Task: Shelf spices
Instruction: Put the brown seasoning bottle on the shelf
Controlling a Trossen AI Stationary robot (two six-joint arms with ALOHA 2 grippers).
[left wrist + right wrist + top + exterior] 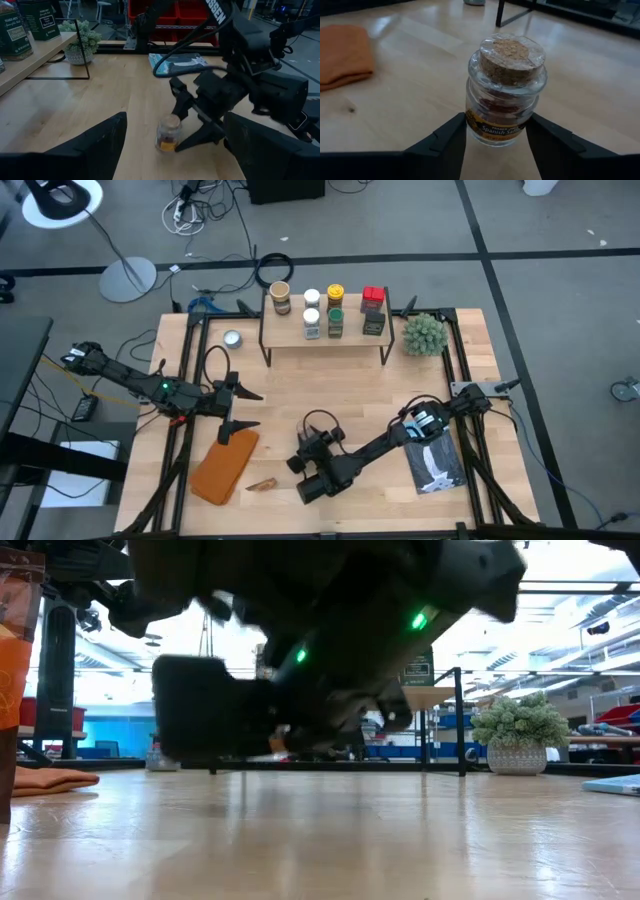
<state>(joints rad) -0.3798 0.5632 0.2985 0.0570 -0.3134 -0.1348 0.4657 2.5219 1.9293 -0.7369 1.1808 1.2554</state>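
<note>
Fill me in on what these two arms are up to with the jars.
The right end effector is closed on a cork-topped jar held just above the middle of the table. Seven jars and tins already sit on the shelf at the back. The left end effector waits open above an orange cloth, holding nothing.

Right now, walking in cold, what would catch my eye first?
Probably the right pincer near the table's middle, its fingers closed on a small cork-topped glass jar. Then the row of spice jars on the wooden shelf at the back, and the orange cloth beside the open left pincer.
</note>
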